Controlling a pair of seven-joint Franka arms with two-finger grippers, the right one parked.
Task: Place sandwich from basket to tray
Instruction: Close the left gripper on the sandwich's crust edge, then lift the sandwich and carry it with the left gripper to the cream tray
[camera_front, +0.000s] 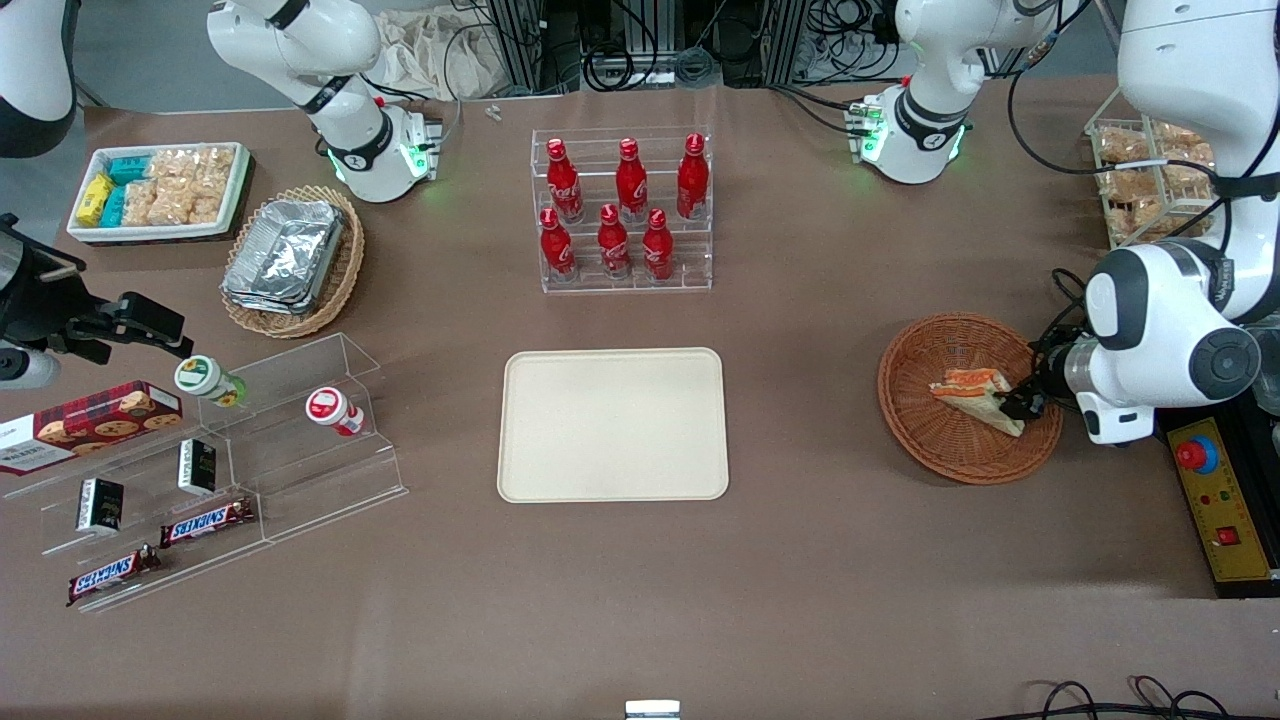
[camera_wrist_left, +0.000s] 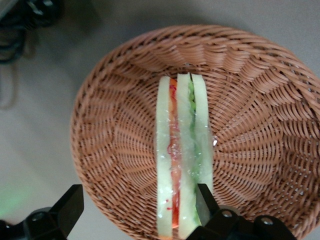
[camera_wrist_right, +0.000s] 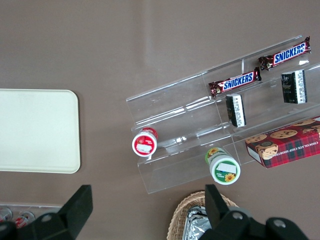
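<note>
Brown table (camera_front: 800, 560). Sandwich (camera_front: 975, 396) lies in basket (camera_front: 915, 420), toward working arm's end from tray (camera_front: 613, 425). Gripper (camera_wrist_left: 140, 212) above the sandwich, jaws spread wide, nothing pinched.

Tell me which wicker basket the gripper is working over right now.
The round reddish-brown basket at the working arm's end, holding the sandwich. The gripper is above it, jaws open over the sandwich. The tan oval basket holds foil containers.
</note>
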